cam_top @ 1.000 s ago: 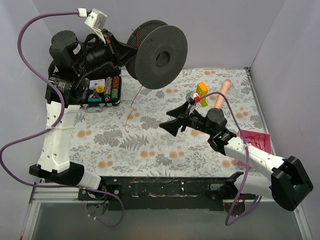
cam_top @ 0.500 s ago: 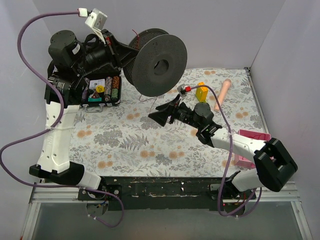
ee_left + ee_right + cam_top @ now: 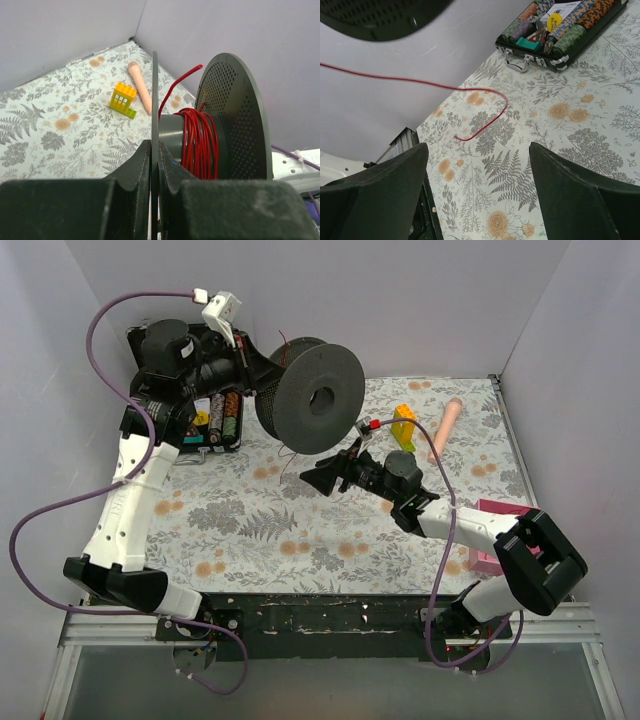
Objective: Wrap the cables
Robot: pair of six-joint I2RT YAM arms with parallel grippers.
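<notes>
My left gripper (image 3: 154,150) is shut on the thin flange of a dark grey spool (image 3: 310,395) and holds it in the air over the back left of the table. Dark-red cable (image 3: 200,140) is wound round the spool's hub, and one stiff end (image 3: 181,81) sticks up. A loose strand (image 3: 470,87) hangs from the spool and curls in the air above the flowered cloth; it shows faintly in the top view (image 3: 287,455). My right gripper (image 3: 325,478) is open and empty, just right of that strand and below the spool. In the right wrist view the right gripper (image 3: 477,150) has its jaws wide apart, and the strand's end lies ahead of them.
An open black case of poker chips (image 3: 215,420) stands at the back left, also in the right wrist view (image 3: 560,30). A yellow toy brick (image 3: 404,424) and a peach cylinder (image 3: 445,428) lie at the back right. A pink item (image 3: 500,530) sits by the right arm.
My left arm has swung the spool lower and nearer the table. My right gripper has moved left and back toward the hanging strand, still open.
</notes>
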